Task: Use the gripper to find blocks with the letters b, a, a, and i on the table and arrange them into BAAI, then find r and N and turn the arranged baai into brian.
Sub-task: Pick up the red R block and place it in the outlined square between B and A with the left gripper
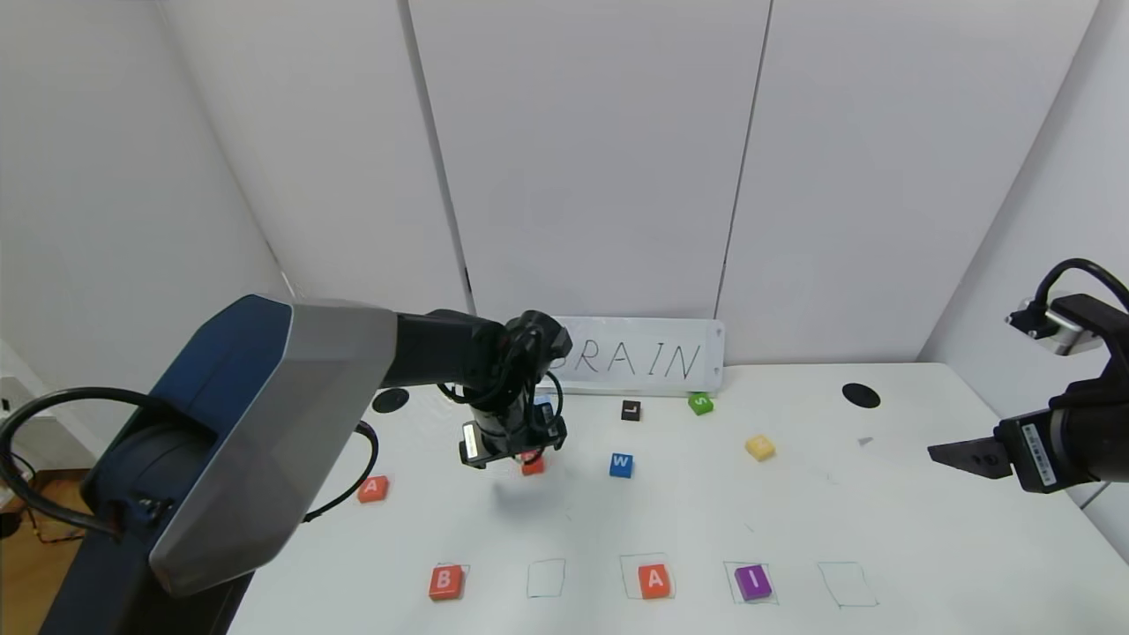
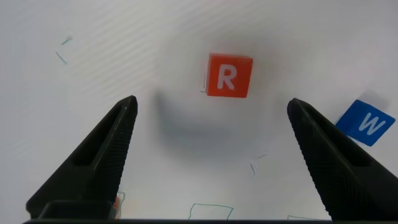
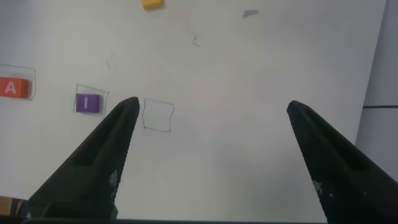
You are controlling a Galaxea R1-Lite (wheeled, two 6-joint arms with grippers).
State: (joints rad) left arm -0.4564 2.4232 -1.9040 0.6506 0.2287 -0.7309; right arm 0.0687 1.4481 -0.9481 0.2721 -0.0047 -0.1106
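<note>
Left gripper (image 2: 211, 115) jaws spread wide, empty, above r (image 2: 228, 76), not touching.

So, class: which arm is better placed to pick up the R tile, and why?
The left. Its gripper hangs directly over the R tile, jaws open either side of it. The right gripper waits off at the table's far right edge.

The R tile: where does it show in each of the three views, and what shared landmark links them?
Head view: R tile, mid-table, partly hidden under the left end effector.
Left wrist view: R tile, in full view between the open fingers.
Right wrist view: not in it.
Shared landmark: the blue W tile, right beside it.
</note>
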